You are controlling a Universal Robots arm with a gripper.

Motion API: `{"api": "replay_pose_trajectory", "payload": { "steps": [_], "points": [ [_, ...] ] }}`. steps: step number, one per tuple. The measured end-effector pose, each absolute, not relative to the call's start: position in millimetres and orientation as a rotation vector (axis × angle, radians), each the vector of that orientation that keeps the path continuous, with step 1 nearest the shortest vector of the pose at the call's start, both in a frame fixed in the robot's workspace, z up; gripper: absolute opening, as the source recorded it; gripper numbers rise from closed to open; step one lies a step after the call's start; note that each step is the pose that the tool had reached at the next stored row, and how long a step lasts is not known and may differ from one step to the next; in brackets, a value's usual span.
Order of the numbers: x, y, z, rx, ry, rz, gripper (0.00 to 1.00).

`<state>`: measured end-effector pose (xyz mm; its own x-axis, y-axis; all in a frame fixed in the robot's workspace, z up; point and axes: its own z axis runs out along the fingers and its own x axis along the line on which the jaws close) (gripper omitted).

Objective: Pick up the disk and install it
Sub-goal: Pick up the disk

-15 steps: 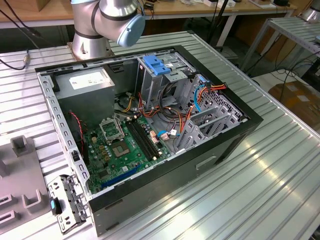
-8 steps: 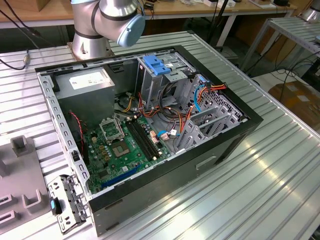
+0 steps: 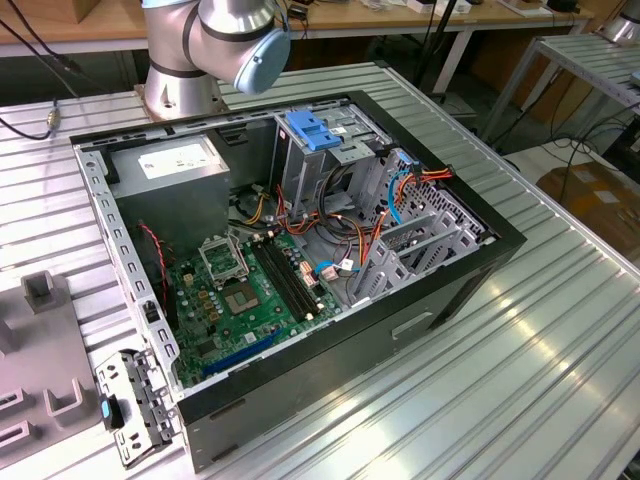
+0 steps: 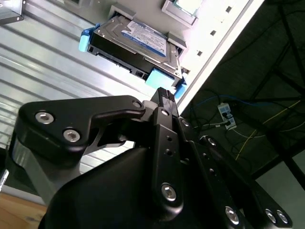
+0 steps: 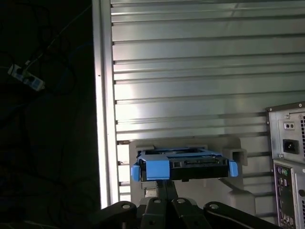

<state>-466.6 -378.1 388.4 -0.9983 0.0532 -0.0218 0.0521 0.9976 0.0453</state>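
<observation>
The disk (image 5: 186, 164) is a silver-grey drive with a white and blue label (image 4: 138, 40) in a blue plastic carrier. It stands upright in a grey holder (image 5: 238, 155) on the ribbed metal table, close to the table's edge. In both wrist views my black gripper (image 5: 164, 183) sits just short of the carrier's near blue tab (image 4: 159, 76), at the disk's connector end. Its fingers (image 4: 162, 93) are drawn together with nothing seen between them.
The open computer case (image 3: 300, 250) lies on its side in the exterior view, with a green motherboard, cables and a drive bay topped by a blue latch plate (image 3: 310, 130). The arm's base (image 3: 190, 60) stands behind it. The table edge (image 5: 102, 119) drops off beside the holder; the case's rear panel (image 5: 286, 162) stands nearby.
</observation>
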Motion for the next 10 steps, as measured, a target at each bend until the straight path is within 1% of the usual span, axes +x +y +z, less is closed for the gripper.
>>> {"api": "replay_pose_trajectory", "payload": {
  "steps": [10],
  "points": [
    [-466.6,-378.1,388.5,-0.192,3.116,0.073,0.11]
  ]
}}
